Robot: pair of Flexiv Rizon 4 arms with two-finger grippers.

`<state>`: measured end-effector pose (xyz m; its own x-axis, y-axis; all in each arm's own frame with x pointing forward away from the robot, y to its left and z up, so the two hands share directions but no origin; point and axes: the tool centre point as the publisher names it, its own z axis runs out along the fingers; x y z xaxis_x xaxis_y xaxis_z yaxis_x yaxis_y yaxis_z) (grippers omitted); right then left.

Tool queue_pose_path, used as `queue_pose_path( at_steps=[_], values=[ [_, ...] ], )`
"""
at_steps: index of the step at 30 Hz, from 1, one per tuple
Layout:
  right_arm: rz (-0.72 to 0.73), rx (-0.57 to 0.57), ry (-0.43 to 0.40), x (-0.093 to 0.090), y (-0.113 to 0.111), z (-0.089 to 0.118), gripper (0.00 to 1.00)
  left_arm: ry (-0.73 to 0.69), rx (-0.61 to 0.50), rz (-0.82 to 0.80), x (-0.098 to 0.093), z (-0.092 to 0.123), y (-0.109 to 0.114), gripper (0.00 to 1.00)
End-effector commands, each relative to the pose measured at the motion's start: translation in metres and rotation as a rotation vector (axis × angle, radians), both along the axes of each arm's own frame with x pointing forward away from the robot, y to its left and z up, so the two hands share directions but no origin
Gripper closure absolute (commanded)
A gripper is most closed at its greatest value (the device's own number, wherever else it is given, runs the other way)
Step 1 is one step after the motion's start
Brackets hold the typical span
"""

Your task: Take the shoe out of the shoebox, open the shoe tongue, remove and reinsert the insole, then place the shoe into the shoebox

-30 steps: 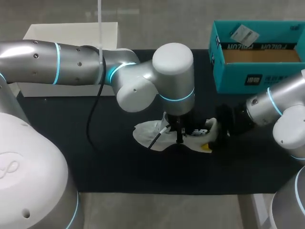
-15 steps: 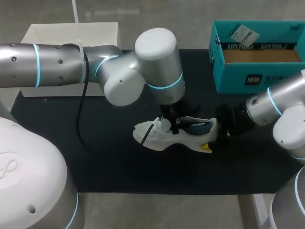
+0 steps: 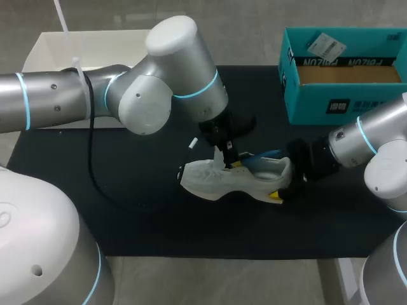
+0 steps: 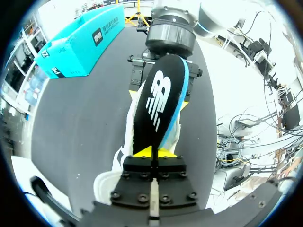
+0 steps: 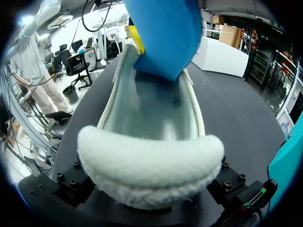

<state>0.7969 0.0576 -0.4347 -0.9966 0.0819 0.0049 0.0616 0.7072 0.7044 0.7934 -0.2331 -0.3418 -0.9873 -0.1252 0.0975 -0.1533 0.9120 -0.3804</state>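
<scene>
head view shows the black mat (image 3: 146, 222) covering the table, with the teal shoebox (image 3: 318, 101) open at its far right corner and only bare cardboard seen inside. the white shoe (image 3: 216, 181) stands on its sole at mid-mat, outside the box. the insole (image 4: 158, 99), black on top and blue beneath, is raised above the shoe's opening with its heel end hanging free. left gripper (image 4: 152, 153) is closed narrow on the insole's edge near mid-length. right gripper (image 3: 283, 180) clamps the heel from both sides. judgement: unboxing is done and insole removal is under way, with reinsertion and reboxing outstanding. the shoe's long axis runs left to right, toe toward the left arm's side.
</scene>
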Motion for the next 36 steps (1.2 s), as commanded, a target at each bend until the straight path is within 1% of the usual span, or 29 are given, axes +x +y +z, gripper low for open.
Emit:
queue_pose_path(
  at_steps=[1,5,12,13,15,21,23,26,28,33,35,36],
  values=[
    [-0.001,-0.002,-0.001,-0.001,0.002,-0.005,1.0,0.027,-0.112,-0.005,0.003,0.006,0.012,1.0],
    [-0.001,-0.002,-0.001,-0.001,0.002,-0.005,1.0,0.041,-0.171,-0.005,0.002,0.018,0.009,1.0],
    [-0.001,-0.002,-0.001,-0.001,0.002,-0.005,1.0,0.044,-0.224,-0.062,-0.006,0.047,-0.005,1.0],
    [-0.001,-0.002,-0.001,-0.001,0.002,-0.005,1.0,0.046,-0.244,-0.072,-0.007,0.053,-0.007,1.0],
    [-0.001,-0.002,-0.001,-0.001,0.002,-0.005,1.0,0.043,-0.248,-0.082,-0.009,0.06,-0.01,1.0],
    [-0.001,-0.002,-0.001,-0.001,0.002,-0.005,1.0,0.015,-0.286,-0.139,-0.009,0.082,-0.026,1.0],
    [-0.001,-0.002,-0.001,-0.001,0.002,-0.005,1.0,0.01,-0.32,-0.159,-0.009,0.09,-0.033,1.0],
    [-0.001,-0.002,-0.001,-0.001,0.002,-0.005,1.0,0.016,-0.388,-0.196,-0.011,0.108,-0.042,1.0],
    [-0.001,-0.002,-0.001,-0.001,0.002,-0.005,1.0,0.008,-0.41,-0.228,-0.014,0.121,-0.046,1.0],
    [-0.001,-0.002,-0.001,-0.001,0.002,-0.005,1.0,-0.06,-0.391,-0.311,-0.023,0.161,-0.05,1.0],
    [-0.001,-0.002,-0.001,-0.001,0.002,-0.005,1.0,-0.082,-0.408,-0.337,-0.027,0.179,-0.049,1.0],
    [-0.001,-0.002,-0.001,-0.001,0.002,-0.005,1.0,-0.093,-0.414,-0.343,-0.028,0.184,-0.049,1.0]
  ],
)
